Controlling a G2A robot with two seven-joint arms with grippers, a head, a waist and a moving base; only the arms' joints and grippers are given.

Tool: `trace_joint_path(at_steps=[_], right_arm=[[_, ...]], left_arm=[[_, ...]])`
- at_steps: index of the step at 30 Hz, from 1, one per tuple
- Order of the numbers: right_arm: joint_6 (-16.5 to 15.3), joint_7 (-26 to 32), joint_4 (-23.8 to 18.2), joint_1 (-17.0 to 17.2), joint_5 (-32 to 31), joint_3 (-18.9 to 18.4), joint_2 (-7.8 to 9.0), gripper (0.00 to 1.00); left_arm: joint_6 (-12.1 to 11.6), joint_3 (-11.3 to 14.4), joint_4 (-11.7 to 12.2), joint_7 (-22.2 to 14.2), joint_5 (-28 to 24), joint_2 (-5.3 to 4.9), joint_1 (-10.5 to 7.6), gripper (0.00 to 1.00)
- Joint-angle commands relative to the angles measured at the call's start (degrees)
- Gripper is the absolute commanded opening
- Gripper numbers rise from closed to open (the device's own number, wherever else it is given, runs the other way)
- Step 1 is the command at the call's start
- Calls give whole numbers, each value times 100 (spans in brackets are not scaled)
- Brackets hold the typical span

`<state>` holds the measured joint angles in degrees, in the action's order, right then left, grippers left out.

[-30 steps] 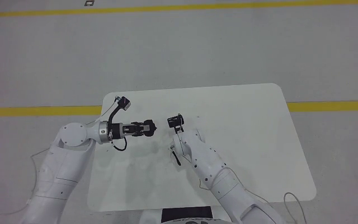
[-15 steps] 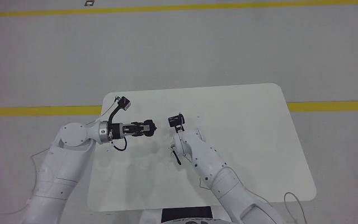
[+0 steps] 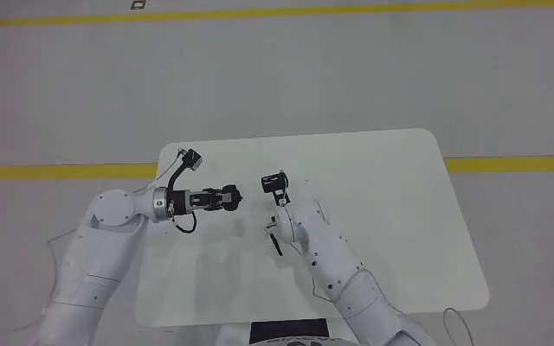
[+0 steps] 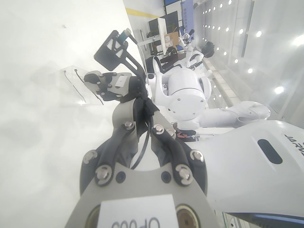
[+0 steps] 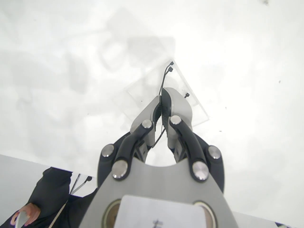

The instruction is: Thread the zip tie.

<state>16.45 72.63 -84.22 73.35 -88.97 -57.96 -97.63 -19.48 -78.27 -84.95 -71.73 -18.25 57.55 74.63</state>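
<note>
The right gripper [image 5: 162,100] is clamped tight on a black zip tie [image 5: 164,78] above a clear tray [image 5: 144,84], left of the table's [image 3: 389,216] middle. The left gripper [image 3: 235,197], just to its left, has its fingers together; I cannot tell whether it grips anything.

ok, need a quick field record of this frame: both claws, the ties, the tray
right claw: shut on zip tie, pointing down at clear tray
zip tie: strap pinched between the fingers, head end out past the tips
clear tray: flat on white table
spare zip ties: lying in the tray
left claw: above the table, aimed toward the right arm, apart from it
threading: not yet done
</note>
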Motion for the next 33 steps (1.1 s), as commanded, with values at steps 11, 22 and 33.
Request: trace_joint_path(at_steps=[11, 22, 33], right_arm=[[-377, -948, -1610, 1030, 920, -668, 163, 0], [-474, -2004, -2175, 1563, 1575, -895, 227, 0], [-341, -3059, -2265, 1832, 1972, -804, 229, 0]], left_arm=[[0, 0, 0, 0, 0, 0, 0, 0], [0, 0, 0, 0, 0, 0, 0, 0], [0, 0, 0, 0, 0, 0, 0, 0]])
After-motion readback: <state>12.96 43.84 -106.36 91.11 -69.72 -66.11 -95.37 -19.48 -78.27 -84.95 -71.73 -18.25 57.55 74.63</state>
